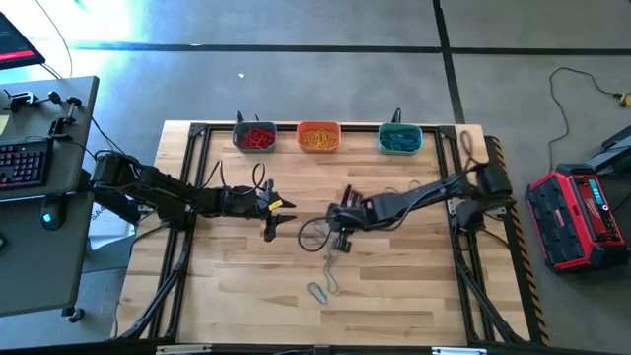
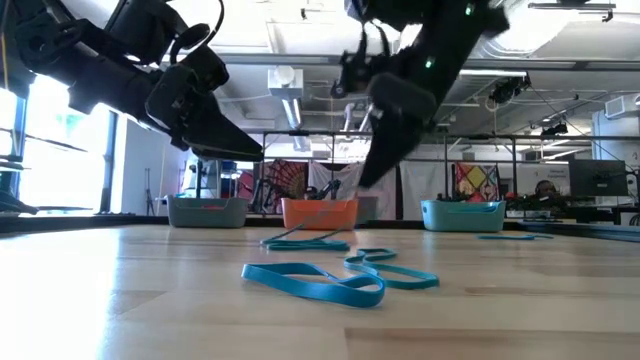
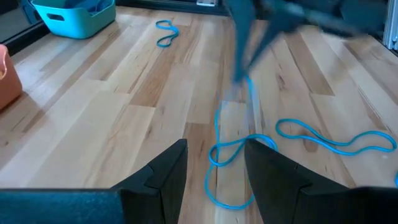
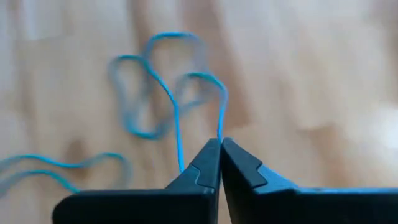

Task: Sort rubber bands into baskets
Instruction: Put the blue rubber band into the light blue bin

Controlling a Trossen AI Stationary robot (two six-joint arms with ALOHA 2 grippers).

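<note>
Three baskets stand along the far edge: a grey one point(image 1: 254, 136) with red bands, an orange one point(image 1: 317, 136) with yellow bands, and a teal one point(image 1: 399, 138) with blue bands. Several blue rubber bands point(image 2: 315, 282) lie loose on the wooden table near its middle. My right gripper point(image 4: 220, 142) is over them, shut on one blue band point(image 4: 177, 118). To its left, my left gripper point(image 3: 214, 149) hovers open above the table. In its wrist view a blue loop point(image 3: 233, 146) on the wood shows between its fingers, untouched. My right gripper pinches a strand of the blue band point(image 4: 219, 127) between its two fingertips. The fingers slant down from above. That strand rises off the wood to the fingers point(image 3: 250, 93), while the band's far loops point(image 4: 134, 93) lie on the table.
More blue bands lie about: one to the right point(image 3: 336, 140), one toward the teal basket point(image 3: 165, 34), one nearer the front edge point(image 1: 317, 292). A black cable point(image 1: 468, 143) curls at the far right corner. Black frame rails point(image 1: 192, 177) run along the table's sides.
</note>
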